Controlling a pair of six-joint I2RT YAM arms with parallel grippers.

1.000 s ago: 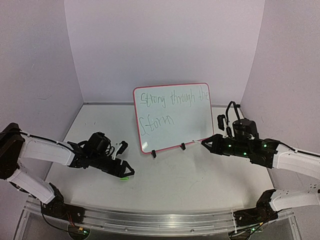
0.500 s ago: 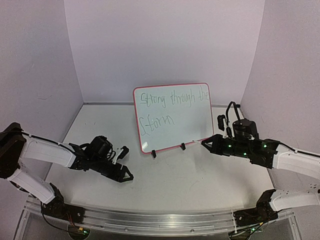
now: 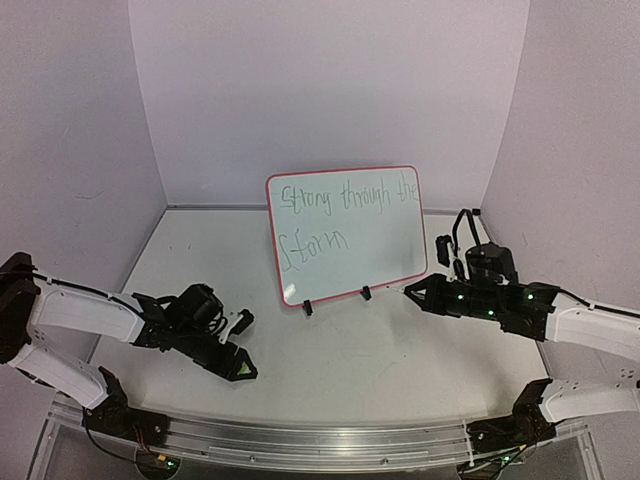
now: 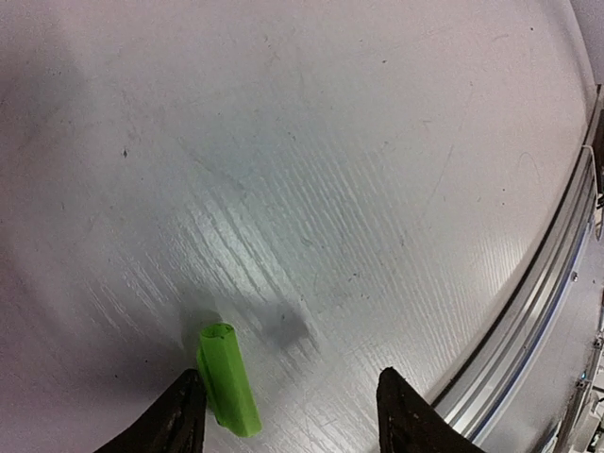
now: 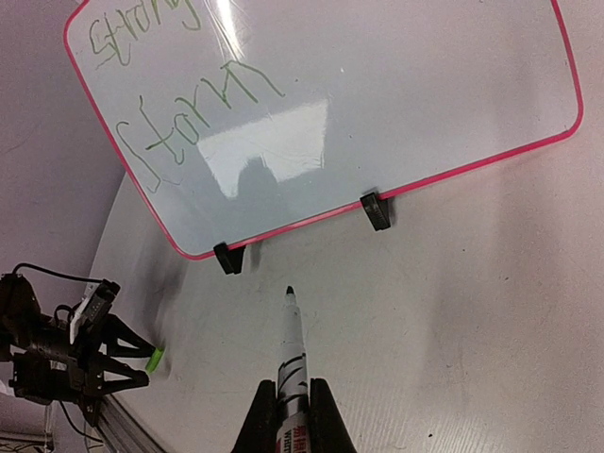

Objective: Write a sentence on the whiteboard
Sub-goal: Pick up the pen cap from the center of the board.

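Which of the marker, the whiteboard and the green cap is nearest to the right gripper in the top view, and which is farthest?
1. marker: held in the right gripper itself.
2. whiteboard: just ahead of its tip, mid-table.
3. green cap: far across, by the left gripper.

Robotics lab test cell, seen from just behind the rig. Plain pale walls (image 3: 330, 90) close in a white desk (image 3: 340, 350) on three sides, like a booth built for filming. A bare aluminium rail (image 3: 320, 440) runs along the desk's near edge. Two white-and-black robot arms are bolted to it, the left arm (image 3: 80, 315) and the right arm (image 3: 590, 325). A black cable (image 3: 462, 222) loops up from the right arm, and small green lights (image 3: 457, 293) glow on its housing. A whiteboard (image 3: 350, 240) stands propped on the desk.
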